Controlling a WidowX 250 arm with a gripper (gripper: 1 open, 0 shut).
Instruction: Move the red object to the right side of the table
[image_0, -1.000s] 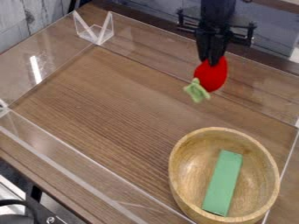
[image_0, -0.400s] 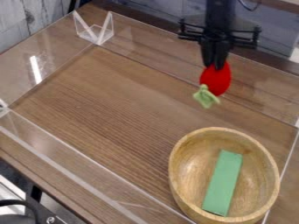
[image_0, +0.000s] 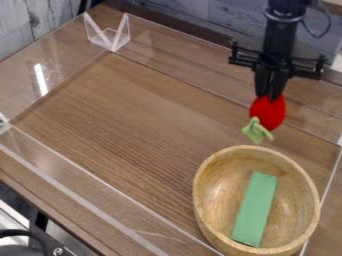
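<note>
The red object (image_0: 269, 111), a small strawberry-like toy with a light green leafy end hanging at its lower left, is held just over the brown wood-grain table (image_0: 134, 110) near its right edge. My black gripper (image_0: 273, 94) comes straight down from above and is shut on the toy's top. The toy hangs just behind the rim of the wooden bowl.
A round light wooden bowl (image_0: 214, 205) with a flat green block (image_0: 255, 208) in it sits at the front right. Clear acrylic walls (image_0: 54, 60) edge the table, and a small clear stand (image_0: 107, 33) is at the back left.
The gripper has carried the red object to the right and a little lower, from the table's back middle toward its right edge. The bowl and block have not moved.
</note>
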